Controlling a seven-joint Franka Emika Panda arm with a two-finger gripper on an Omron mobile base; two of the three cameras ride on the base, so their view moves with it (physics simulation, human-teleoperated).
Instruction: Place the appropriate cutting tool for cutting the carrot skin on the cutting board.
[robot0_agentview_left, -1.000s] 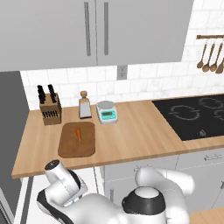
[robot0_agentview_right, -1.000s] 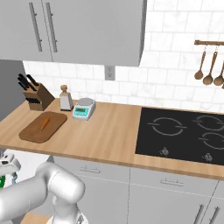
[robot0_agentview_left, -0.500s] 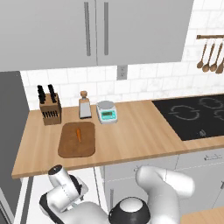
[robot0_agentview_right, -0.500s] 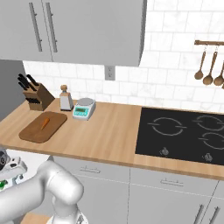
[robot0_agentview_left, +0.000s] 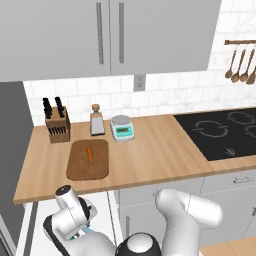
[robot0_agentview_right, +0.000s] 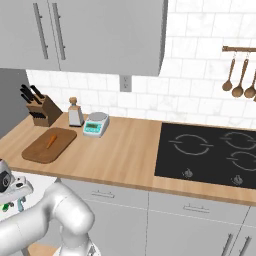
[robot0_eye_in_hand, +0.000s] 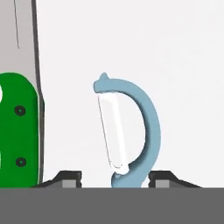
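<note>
The gripper (robot0_eye_in_hand: 114, 177) stands half closed around the peeler (robot0_eye_in_hand: 131, 131), its fingertips (robot0_eye_in_hand: 70, 177) on each side of the handle; whether they touch it I cannot tell. A green-handled knife (robot0_eye_in_hand: 17, 131) lies just beside.

A pale wood countertop (robot0_agentview_left: 150, 155) runs along the white tiled wall. Toward its left end lies a brown wooden cutting board (robot0_agentview_left: 88, 160), and a small orange carrot (robot0_agentview_left: 90, 152) lies on the board. Behind the board, near the wall, stand a wooden knife block (robot0_agentview_left: 57, 126) with black handles, a small bottle (robot0_agentview_left: 97, 120) and a kitchen scale (robot0_agentview_left: 122, 127) in a row. A black cooktop (robot0_agentview_left: 222, 132) is set into the counter's right end. In the hand view, a light-blue peeler (robot0_eye_in_hand: 127, 135) and a green-handled knife (robot0_eye_in_hand: 19, 131) lie side by side on a plain white surface (robot0_eye_in_hand: 183, 87).
</note>
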